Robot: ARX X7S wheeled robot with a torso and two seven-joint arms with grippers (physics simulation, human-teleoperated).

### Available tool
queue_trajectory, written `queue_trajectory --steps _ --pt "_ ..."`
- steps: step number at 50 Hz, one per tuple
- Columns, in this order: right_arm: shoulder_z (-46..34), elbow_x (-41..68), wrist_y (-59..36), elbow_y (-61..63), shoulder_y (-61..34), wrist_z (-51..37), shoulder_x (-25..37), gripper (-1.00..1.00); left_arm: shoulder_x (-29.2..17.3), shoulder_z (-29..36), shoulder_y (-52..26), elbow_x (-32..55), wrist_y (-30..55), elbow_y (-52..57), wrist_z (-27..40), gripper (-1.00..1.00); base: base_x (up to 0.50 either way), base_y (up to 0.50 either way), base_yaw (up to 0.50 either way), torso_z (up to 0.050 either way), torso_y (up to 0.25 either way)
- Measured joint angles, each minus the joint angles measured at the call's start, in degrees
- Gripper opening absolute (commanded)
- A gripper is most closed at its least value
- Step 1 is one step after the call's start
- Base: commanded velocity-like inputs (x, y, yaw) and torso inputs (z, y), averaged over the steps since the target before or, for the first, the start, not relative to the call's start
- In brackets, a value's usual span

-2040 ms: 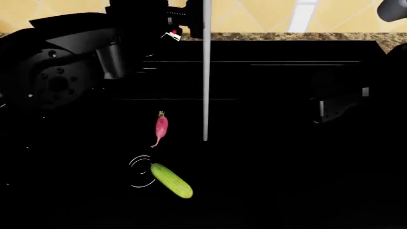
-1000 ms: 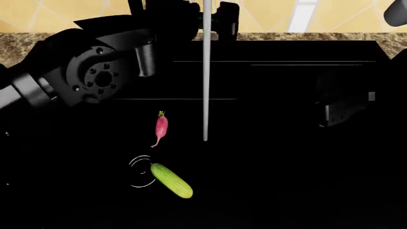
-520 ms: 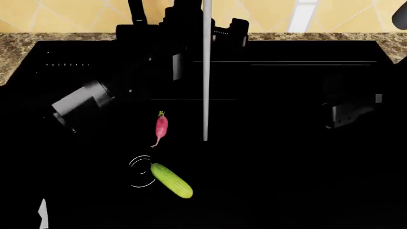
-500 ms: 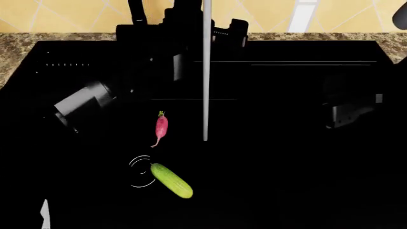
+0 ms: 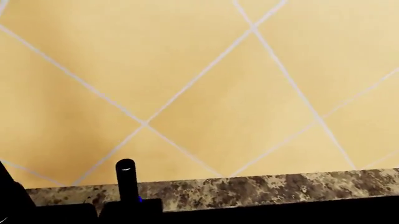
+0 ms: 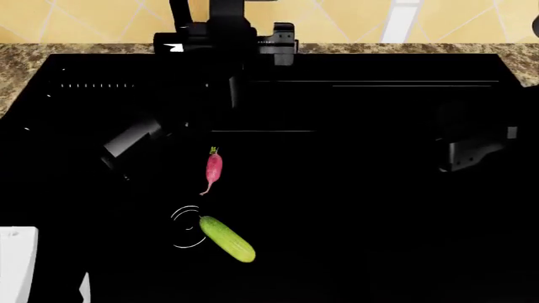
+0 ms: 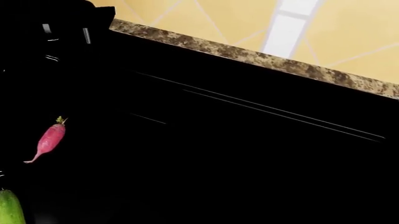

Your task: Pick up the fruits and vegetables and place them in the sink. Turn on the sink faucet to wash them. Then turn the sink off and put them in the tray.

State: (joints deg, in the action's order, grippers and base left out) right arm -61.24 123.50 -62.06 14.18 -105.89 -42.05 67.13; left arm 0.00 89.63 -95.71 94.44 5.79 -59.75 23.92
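Head view: radish (image 6: 214, 168) and cucumber (image 6: 227, 238) lie apart inside the sink (image 6: 379, 69); my claws' states apparently unreadable.

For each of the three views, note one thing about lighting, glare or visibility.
Head view: the black sink swallows the dark arms, while the radish and cucumber stand out. Left wrist view: evenly lit yellow tiles, no glare. Right wrist view: a bright pale strip on the wall.
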Motion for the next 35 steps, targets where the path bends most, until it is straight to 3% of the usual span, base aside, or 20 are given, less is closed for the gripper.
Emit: queue_trajectory --steps 20,35 --pt "0.2 -0.1 0.0 0.0 0.4 -0.1 0.0 1.0 -0.3 0.0 -0.4 1.7 0.1 -4.0 2.4 1.0 0.0 0.0 0.0 0.0 0.0" --pt "-0.1 -0.2 0.8 0.1 1.0 -1.0 -1.4 1.0 -18.7 -1.6 -2.6 5.7 5.3 29.0 12.8 1.0 0.0 0.0 0.0 0.0 0.0"
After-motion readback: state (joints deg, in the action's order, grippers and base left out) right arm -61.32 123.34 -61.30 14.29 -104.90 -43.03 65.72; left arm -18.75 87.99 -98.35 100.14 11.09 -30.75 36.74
